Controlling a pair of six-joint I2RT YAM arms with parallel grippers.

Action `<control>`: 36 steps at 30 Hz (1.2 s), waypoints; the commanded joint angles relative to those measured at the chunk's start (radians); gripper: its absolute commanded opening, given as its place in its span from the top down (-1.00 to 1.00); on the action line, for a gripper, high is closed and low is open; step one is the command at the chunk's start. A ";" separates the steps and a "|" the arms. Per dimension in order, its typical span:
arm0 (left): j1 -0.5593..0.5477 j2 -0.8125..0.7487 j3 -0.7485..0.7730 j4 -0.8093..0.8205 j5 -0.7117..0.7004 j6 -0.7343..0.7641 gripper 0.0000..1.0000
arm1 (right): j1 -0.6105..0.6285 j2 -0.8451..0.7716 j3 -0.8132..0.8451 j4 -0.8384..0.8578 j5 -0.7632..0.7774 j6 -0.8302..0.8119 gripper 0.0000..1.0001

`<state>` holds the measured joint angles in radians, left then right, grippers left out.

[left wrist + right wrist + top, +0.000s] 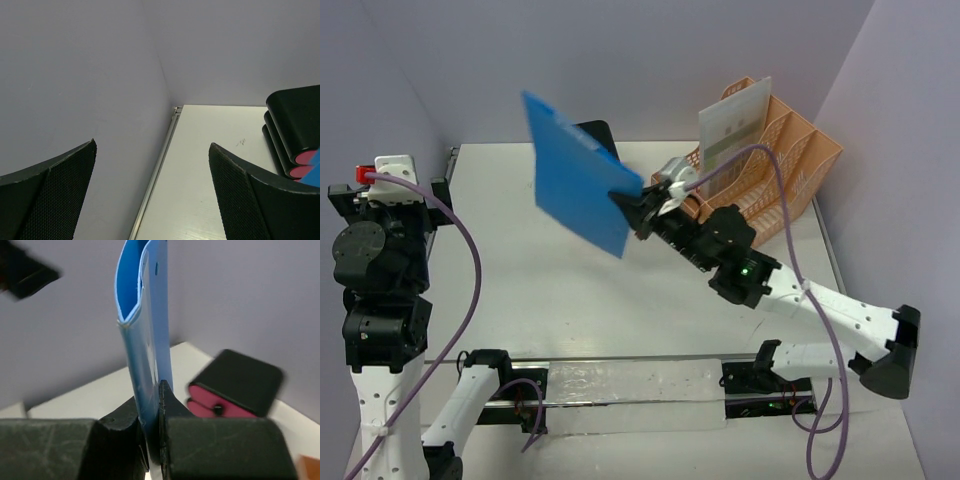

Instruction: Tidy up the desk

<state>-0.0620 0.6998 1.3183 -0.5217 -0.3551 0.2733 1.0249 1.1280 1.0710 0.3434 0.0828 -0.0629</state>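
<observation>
While the left claw (152,146) gapes, the right claw (642,211) pinches a thin blue folder (576,170).

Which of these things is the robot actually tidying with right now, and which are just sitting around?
In use: blue folder, right claw gripping it, desk, orange file rack likely next.
Idle: black drawer box, left claw, open.
</observation>
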 commanded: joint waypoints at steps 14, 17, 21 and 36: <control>0.005 0.044 -0.204 0.213 -0.193 -0.094 -0.99 | -0.266 -0.138 0.053 0.425 0.964 -0.277 1.00; 0.005 0.064 -0.233 0.235 -0.237 -0.098 -0.98 | -0.336 -0.094 0.046 0.558 1.022 -0.359 1.00; 0.005 0.080 -0.250 0.241 -0.242 -0.096 -0.99 | -0.396 0.000 0.085 0.628 1.057 -0.426 1.00; 0.005 0.125 -0.297 0.269 -0.245 -0.097 -0.98 | -0.462 0.118 0.069 0.803 1.087 -0.509 1.00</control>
<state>-0.0620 0.8236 1.0205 -0.3115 -0.5880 0.1909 0.5886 1.2237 1.1278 1.0048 1.1459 -0.5506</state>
